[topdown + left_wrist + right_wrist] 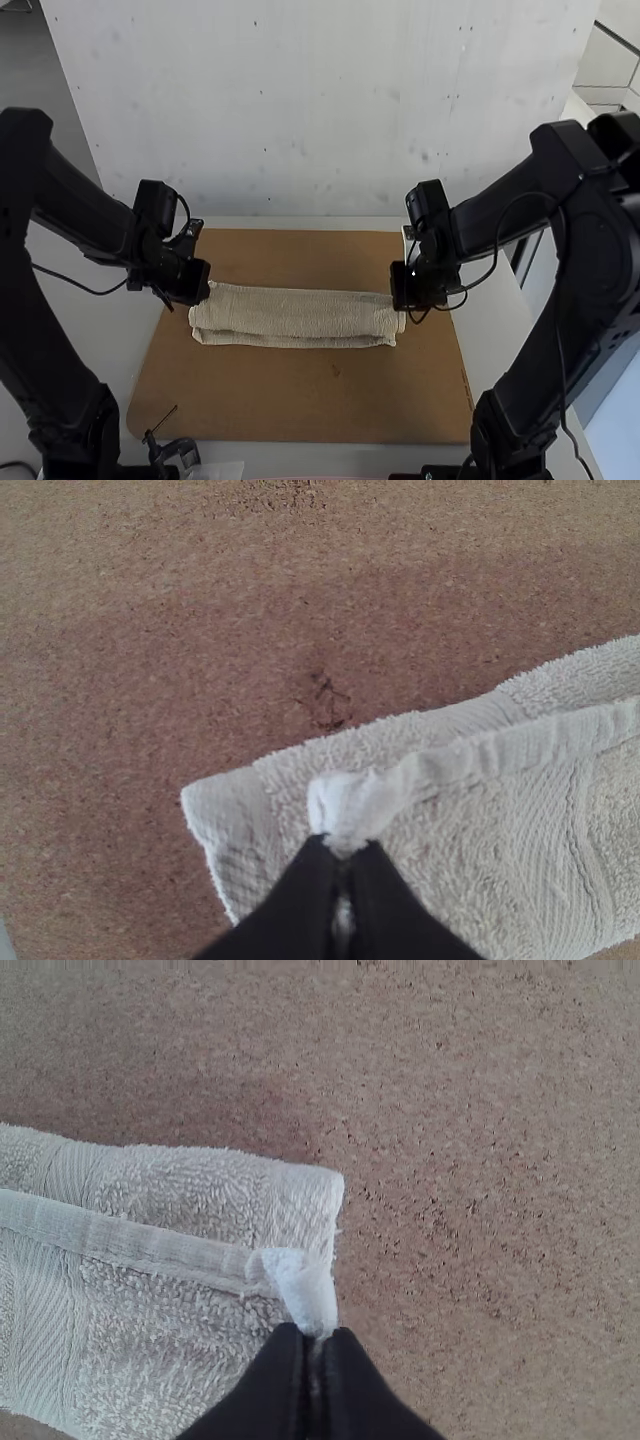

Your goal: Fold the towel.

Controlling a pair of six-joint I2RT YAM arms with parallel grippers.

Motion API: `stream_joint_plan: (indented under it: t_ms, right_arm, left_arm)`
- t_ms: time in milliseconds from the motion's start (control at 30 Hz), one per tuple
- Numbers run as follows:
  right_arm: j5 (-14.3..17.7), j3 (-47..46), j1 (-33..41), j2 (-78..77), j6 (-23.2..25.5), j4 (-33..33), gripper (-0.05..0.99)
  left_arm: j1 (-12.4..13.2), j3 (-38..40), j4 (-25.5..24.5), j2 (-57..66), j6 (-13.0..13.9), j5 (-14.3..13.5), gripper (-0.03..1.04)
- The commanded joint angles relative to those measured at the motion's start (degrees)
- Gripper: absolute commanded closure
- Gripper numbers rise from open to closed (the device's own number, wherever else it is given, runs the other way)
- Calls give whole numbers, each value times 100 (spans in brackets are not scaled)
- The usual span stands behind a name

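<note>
In the high view the left gripper (202, 290) is at the left end of a cream towel (300, 315), and the right gripper (402, 298) is at its right end. The towel lies as a long, narrow folded strip, with its layers slightly offset along the near side. In the left wrist view the left gripper (343, 852) is shut on a pinched corner of the towel's upper layer (460, 830). The right wrist view has the right gripper (312, 1340) shut on the other upper corner of the towel (170, 1290).
A brown board (300, 400) lies under the towel on a pale table (60, 300). A small black clamp-like object (175, 450) stands by the board's near left edge. A pale wall (320, 110) rises behind the board.
</note>
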Motion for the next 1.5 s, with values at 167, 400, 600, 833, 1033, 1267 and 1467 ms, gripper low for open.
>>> stream_joint_plan:
  t_ms: [167, 400, 600, 833, 1033, 1267, 1467]
  right_arm:
    - [180, 324, 41, 389, -28, 227, 91]
    - [172, 430, 41, 679, -28, 377, 91]
    - [172, 412, 41, 749, -36, 491, 91]
    - [172, 421, 41, 811, -63, 500, 91]
    - [172, 403, 50, 811, -89, 535, 91]
    - [180, 395, 32, 829, -89, 570, 88]
    - [172, 395, 14, 846, -72, 640, 82]
  left_arm:
    - [203, 266, 178, 307, 22, -100, 99]
    - [264, 380, 214, 482, 31, -100, 99]
    - [264, 389, 389, 606, 75, -100, 99]
    - [282, 407, 486, 737, 75, -109, 99]
    - [273, 407, 530, 764, 57, -127, 97]
    - [247, 407, 539, 764, 31, -135, 72]
    - [264, 407, 600, 764, 13, -144, 52]
